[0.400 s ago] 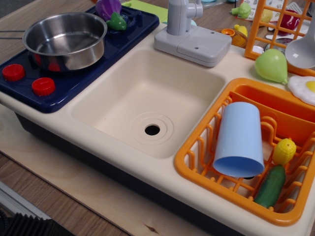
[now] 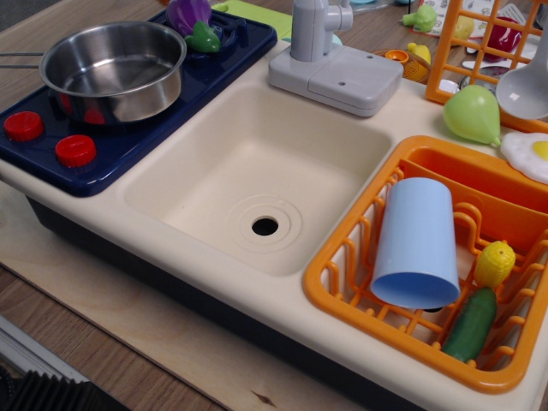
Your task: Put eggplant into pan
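Note:
The purple eggplant (image 2: 190, 17) with its green cap lies on the far burner of the dark blue toy stove (image 2: 205, 77), at the top edge of the view, just behind and to the right of the pan. The pan (image 2: 113, 68) is a shiny steel pot, empty, standing on the near-left burner with its thin handle pointing left. The eggplant and pan are close but apart. No gripper or arm shows in this view.
A cream sink basin (image 2: 257, 175) and grey faucet (image 2: 330, 60) are in the middle. An orange drying basket (image 2: 342, 291) at the right holds a light blue cup (image 2: 415, 244), a cucumber (image 2: 471, 324) and corn (image 2: 495, 263). A green pear (image 2: 472, 114) and an orange rack (image 2: 488, 43) stand behind.

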